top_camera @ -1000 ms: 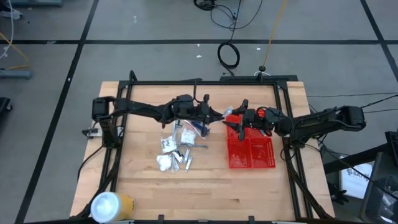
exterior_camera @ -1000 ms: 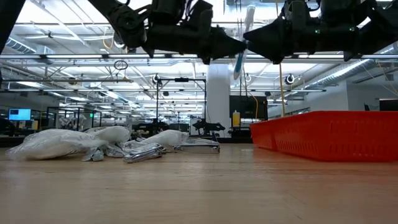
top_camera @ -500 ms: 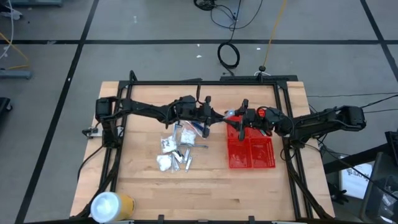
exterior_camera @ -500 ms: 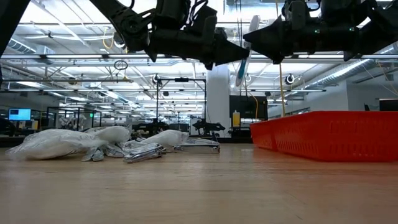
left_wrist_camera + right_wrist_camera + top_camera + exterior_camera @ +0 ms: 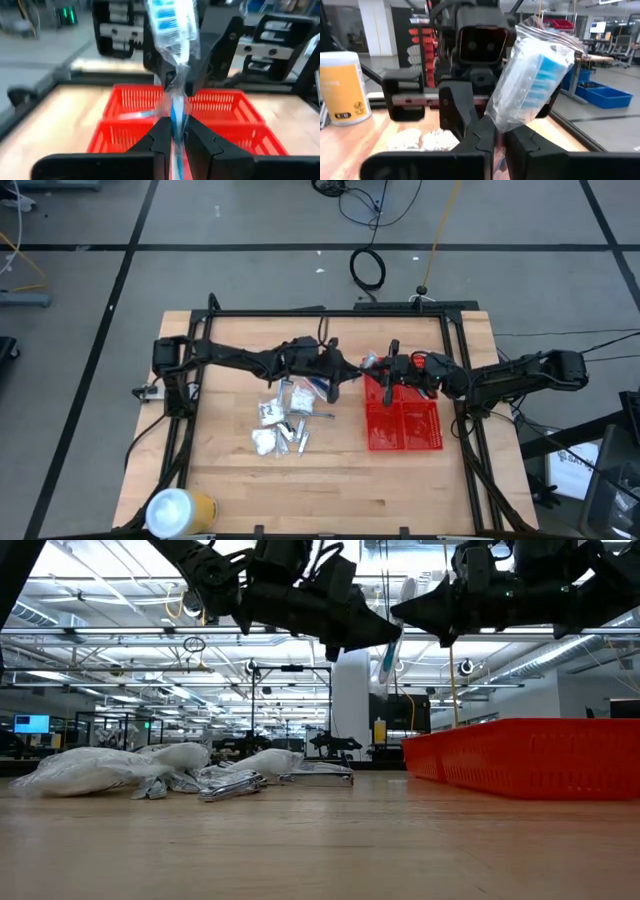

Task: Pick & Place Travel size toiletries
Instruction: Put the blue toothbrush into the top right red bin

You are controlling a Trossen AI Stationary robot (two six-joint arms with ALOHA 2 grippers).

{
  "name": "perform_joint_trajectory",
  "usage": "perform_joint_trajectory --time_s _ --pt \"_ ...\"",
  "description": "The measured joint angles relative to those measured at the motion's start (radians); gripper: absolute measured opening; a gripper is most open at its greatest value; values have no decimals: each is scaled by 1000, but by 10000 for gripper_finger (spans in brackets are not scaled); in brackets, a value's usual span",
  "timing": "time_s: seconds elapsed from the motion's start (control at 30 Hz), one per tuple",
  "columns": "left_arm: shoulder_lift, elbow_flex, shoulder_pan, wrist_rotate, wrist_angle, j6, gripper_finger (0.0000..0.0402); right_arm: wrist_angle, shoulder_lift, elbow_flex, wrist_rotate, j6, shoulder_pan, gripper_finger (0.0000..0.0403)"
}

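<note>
I found the bagged toothbrush (image 5: 172, 35), a blue-and-white item in clear wrap, held in the air between both arms, above the table (image 5: 240, 490) at the far-left corner of the red basket (image 5: 403, 425); in the low view it hung upright (image 5: 388, 655) between the two arm tips. The left gripper (image 5: 172, 132) was starting to open its jaws around the lower end of the toothbrush; the right gripper (image 5: 495, 137) had its jaws clenched on the wrap at the other end, so both were still at the one item. The remaining toiletries (image 5: 285, 425), white packets and silver tubes, lay in a loose pile on the table, left of the basket and apart from it. A white-and-yellow tub (image 5: 178, 510) stood at the front-left corner of the table, well apart from the pile.
</note>
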Motion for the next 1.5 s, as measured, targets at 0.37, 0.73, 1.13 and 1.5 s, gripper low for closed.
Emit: perform_joint_trajectory --time_s 0.37,0.73,1.13,1.5 --pt "-24 274 -40 -72 -503 172 222 -55 -41 2 23 20 -15 10" --pt "-162 68 -1 -113 -433 105 293 -844 -309 205 218 59 37 10" --pt "-363 -265 85 -415 -251 -50 294 -1702 -284 425 386 431 16 10" --pt "-380 -274 82 -424 -254 -31 294 -1823 -195 424 381 510 -14 11"
